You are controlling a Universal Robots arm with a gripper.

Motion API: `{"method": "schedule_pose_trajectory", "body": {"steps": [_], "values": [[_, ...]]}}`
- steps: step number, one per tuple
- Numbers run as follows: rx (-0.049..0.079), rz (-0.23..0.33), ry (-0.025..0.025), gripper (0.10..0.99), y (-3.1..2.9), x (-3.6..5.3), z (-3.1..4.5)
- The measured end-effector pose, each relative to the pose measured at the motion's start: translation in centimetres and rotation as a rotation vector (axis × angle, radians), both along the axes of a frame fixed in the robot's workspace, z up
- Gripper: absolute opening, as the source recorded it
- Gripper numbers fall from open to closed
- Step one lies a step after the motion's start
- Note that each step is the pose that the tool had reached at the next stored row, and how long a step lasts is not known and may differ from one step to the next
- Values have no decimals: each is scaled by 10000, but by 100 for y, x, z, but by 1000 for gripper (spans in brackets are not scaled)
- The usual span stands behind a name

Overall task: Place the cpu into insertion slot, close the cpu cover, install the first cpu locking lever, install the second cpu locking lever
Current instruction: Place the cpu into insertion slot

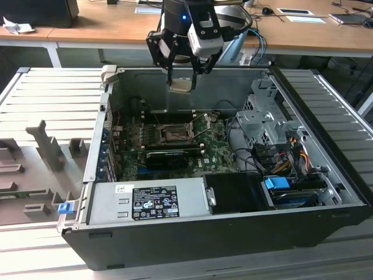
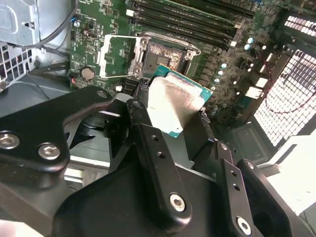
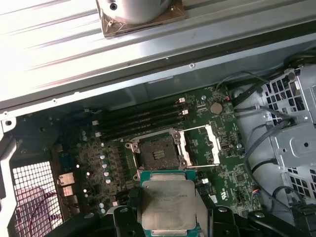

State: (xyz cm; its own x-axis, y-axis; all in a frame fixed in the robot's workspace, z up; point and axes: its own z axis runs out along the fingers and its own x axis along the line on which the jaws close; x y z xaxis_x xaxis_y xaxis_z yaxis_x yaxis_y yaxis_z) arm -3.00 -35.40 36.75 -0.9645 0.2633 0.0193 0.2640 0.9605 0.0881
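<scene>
End effector [image 1: 181,80] clamped on cpu [image 3: 168,205], held above empty insertion slot [image 3: 159,154]; cpu cover [image 3: 206,145] open; seating, cover and both levers pending.

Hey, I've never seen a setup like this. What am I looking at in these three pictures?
It's a robot arm working over an open computer case. One picture comes from a camera off the arm. The other two come from cameras riding on its wrist, looking past the gripper. The gripper pinches the cpu, a small square chip, in the air above the motherboard. On the board the socket is empty, and the cpu cover lies flipped open beside it.
</scene>
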Motion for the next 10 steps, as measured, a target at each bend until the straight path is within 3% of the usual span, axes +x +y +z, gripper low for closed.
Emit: {"method": "schedule_pose_trajectory", "body": {"steps": [10], "values": [[0,-812,0,529,0,0,-1]]}}
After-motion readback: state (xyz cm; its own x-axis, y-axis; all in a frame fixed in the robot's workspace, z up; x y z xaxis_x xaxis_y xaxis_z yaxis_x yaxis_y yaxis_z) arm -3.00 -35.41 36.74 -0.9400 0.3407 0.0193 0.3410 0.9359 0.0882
